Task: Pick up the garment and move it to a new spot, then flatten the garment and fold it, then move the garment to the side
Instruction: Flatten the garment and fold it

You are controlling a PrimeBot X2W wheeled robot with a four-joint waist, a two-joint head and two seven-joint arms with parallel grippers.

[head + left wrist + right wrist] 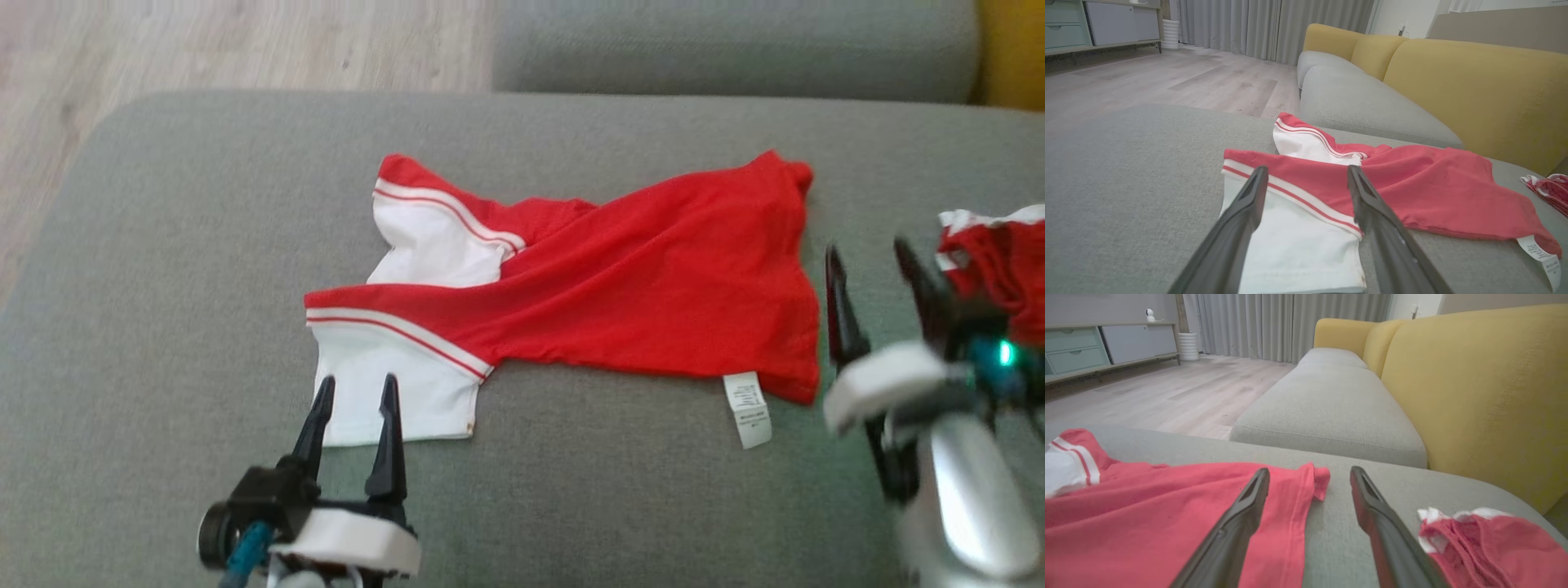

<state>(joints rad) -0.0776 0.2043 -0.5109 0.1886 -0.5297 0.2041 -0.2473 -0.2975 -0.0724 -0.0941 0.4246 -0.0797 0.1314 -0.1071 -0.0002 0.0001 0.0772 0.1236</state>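
Observation:
A red garment (pixel 637 286) with white striped sleeves lies spread and wrinkled on the grey sofa cushion (pixel 163 245), its white label trailing at the near hem. My left gripper (pixel 355 392) is open, fingers over the near white sleeve (pixel 1298 241) with nothing between them. My right gripper (pixel 869 261) is open just right of the garment's right edge (pixel 1290 522), holding nothing; its left finger hangs over that red hem.
A second red and white cloth (pixel 996 261) lies bunched at the cushion's right edge, close to my right gripper. Another grey seat cushion (pixel 1327 408) and yellow backrests (pixel 1478 396) lie beyond. Wooden floor (pixel 204 41) borders the far left.

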